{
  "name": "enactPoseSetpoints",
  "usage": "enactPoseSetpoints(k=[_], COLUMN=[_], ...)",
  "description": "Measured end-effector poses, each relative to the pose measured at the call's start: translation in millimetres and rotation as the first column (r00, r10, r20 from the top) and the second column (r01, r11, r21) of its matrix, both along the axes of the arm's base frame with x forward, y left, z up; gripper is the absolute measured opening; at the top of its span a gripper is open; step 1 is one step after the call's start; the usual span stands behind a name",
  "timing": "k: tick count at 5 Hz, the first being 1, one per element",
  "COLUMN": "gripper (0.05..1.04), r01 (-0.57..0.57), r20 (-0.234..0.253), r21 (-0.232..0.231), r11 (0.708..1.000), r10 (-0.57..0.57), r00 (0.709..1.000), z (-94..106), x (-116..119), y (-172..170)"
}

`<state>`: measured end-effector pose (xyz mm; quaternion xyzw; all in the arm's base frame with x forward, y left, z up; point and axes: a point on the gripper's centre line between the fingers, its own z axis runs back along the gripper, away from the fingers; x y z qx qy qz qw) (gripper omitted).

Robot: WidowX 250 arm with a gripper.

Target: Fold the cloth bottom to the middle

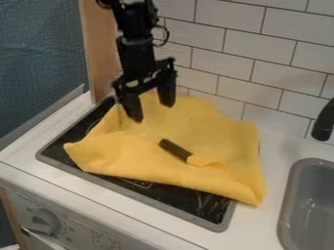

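- Camera view: black gripper [153, 110] is pointing down over the back left part of the yellow cloth [117, 156], with the black arm [135, 46] coming in from the top edge.
- Its two fingers [132, 106] are spread pretty wide, and there's nothing pinched between them. Can't really tell if the tips are touching the cloth or sitting just above it.
- The cloth is laid out over most of the black hob [140, 189], kinda rumpled. One corner points at the hob's left edge, and the front right corner pokes out over the hob's right edge, near its front right corner.
- The hob's front strip is peeking out from under the cloth's front edge.
- There's a thing with a dark handle [175, 150] and a yellow end lying on top of the cloth, around the middle, slanting toward the front right.
- The hob is set into the white worktop [258, 229], with a grey sink [313, 202] at the worktop's right side and a black tap [323, 124] behind it.
- White tiled wall [274, 73] along the back, and a chunky knob [44, 222] on the panel below the worktop's front edge.
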<state>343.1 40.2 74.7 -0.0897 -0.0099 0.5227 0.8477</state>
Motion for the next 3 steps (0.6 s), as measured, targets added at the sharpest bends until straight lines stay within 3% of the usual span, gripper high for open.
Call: enactPoseSetpoints(k=[2,3], gripper=[0.999,0.999], r01=[0.016,0.017], r20=[0.074,0.078], r21=[0.03,0.035], r11=[0.999,0.999], r10=[-0.018,-0.02], r00=[0.997,0.997], z=[33.1,34.6], x=[-7.1,-7.2], y=[-4.3,-3.7])
